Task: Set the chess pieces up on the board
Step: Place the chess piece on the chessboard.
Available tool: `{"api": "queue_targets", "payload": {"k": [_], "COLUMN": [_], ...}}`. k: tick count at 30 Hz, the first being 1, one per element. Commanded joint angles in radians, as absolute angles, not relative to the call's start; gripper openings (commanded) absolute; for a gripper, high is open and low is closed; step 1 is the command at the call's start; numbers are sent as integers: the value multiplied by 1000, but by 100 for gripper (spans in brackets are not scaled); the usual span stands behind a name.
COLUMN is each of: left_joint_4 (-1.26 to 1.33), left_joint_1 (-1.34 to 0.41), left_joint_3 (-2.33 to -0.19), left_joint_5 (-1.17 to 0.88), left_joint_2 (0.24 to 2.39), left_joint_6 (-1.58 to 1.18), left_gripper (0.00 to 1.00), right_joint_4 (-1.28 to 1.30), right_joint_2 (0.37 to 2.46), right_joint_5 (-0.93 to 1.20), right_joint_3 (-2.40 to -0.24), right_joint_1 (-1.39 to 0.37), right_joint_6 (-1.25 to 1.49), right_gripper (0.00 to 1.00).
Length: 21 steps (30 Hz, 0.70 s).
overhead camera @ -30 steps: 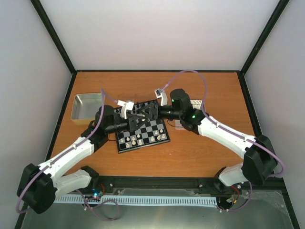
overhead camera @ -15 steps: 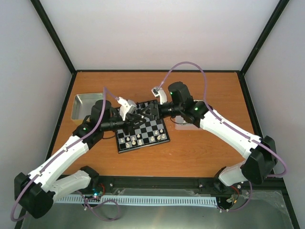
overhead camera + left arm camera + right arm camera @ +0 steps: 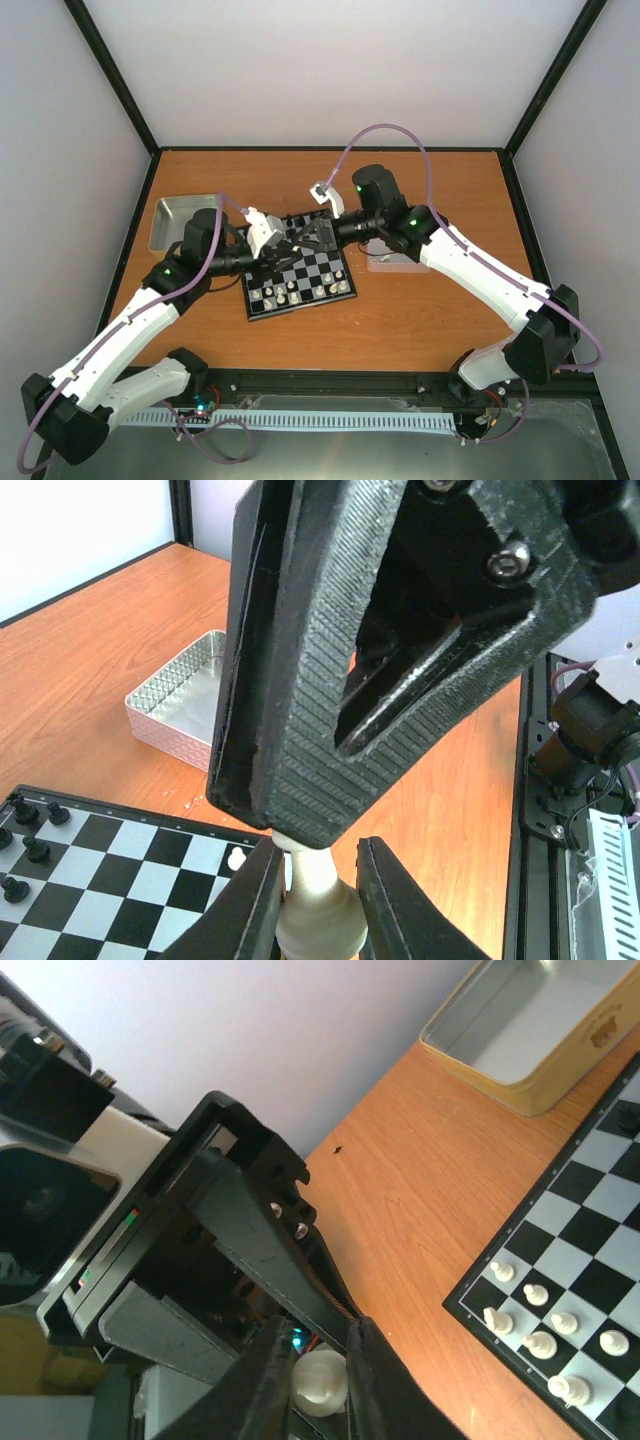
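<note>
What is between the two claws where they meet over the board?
A cream chess piece, pinched by left claw and right claw; both wrist views show it.

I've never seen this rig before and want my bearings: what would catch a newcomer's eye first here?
Both arms meet over the far half of the board, where the left claw and the right claw both pinch one cream-white chess piece held above it. White pieces stand on the board's near rows, and a silver metal tray sits at the table's far left.
</note>
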<state>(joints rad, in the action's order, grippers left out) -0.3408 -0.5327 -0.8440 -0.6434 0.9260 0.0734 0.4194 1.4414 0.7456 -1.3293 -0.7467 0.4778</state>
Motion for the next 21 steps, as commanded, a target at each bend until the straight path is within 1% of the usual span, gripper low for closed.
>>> {"api": "queue_targets", "payload": {"k": [1, 3, 4, 5, 6, 7, 8, 9, 11, 17, 19, 21], "left_joint_4": [-367, -361, -361, -361, -361, -361, -360, -359, -359, -355, -355, -356], "left_joint_1": [-528, -528, -528, -528, -528, -528, -528, -528, -528, -528, -528, -528], "left_joint_3": [-884, -881, -881, -881, -881, -878, -874, -867, -844, -772, -766, -769], "left_joint_5": [-639, -644, -632, -617, -595, -572, -551, -529, -486, -218, -125, -28], "left_joint_2": [916, 916, 916, 915, 914, 912, 910, 905, 889, 784, 747, 715], "left_joint_6": [142, 129, 118, 101, 83, 61, 39, 18, -17, -180, -223, -255], "left_gripper": [8, 12, 20, 33, 51, 64, 71, 74, 77, 80, 81, 82], "right_joint_4": [433, 431, 435, 440, 440, 431, 421, 410, 395, 311, 303, 286], "right_joint_2": [1443, 1439, 1440, 1439, 1436, 1430, 1421, 1410, 1391, 1395, 1445, 1483], "right_joint_5": [805, 788, 771, 745, 710, 674, 620, 570, 456, 25, -68, -106], "right_joint_3": [-1348, -1346, -1344, -1343, -1336, -1324, -1304, -1283, -1244, -1083, -1059, -1044], "right_joint_1": [-747, -747, -747, -747, -747, -747, -748, -748, -754, -838, -864, -891], "right_joint_6": [455, 449, 444, 435, 428, 415, 404, 391, 349, 223, 202, 184], "right_gripper": [12, 7, 4, 3, 3, 3, 3, 3, 4, 3, 3, 3]}}
